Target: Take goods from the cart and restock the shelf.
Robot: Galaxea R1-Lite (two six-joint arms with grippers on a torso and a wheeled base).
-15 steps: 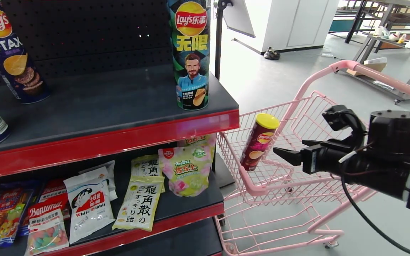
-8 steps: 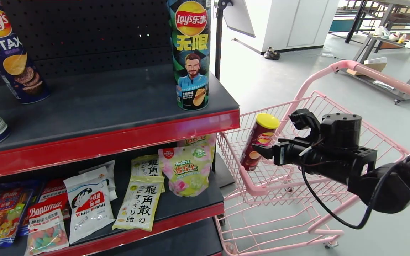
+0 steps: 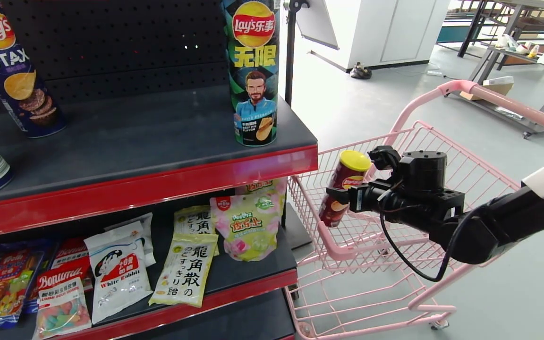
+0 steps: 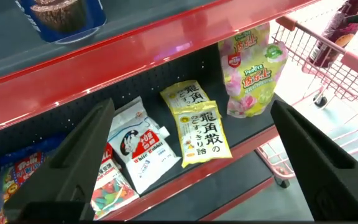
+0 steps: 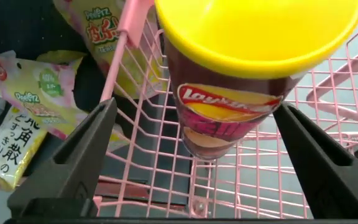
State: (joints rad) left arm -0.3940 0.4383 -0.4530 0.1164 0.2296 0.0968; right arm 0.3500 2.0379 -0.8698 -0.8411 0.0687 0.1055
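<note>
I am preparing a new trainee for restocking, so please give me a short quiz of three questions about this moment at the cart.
1. True or false: the right gripper is shut tight on the chip can.
2. What colour is the can's lid? A red, B yellow, C blue.
3. Fill the gap: the chip can is inside the pink ____.

Key
1. False: its fingers stand open on either side of the can.
2. B.
3. cart.
</note>
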